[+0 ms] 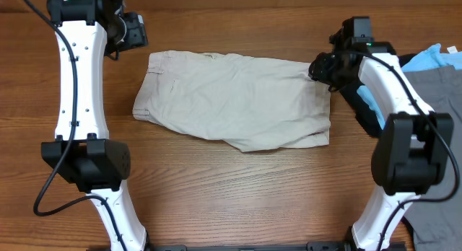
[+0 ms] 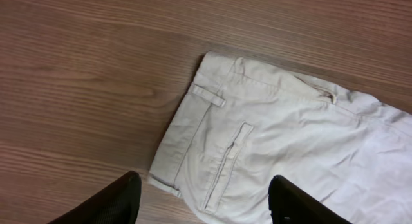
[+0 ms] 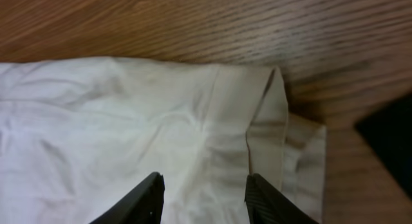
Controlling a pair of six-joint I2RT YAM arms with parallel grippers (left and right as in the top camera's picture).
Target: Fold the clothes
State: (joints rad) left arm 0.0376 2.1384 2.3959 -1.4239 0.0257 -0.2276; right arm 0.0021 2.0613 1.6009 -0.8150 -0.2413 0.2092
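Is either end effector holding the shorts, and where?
Nothing held. Left end effector open above the shorts at the waistband; right end effector open over their leg hem.

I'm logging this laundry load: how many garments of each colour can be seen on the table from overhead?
Beige shorts: 1
Light blue garment: 1
Grey garment: 1
Black garment: 1
Total: 4. The ones at the right are partly cut off by the picture's edge, so more may be hidden.
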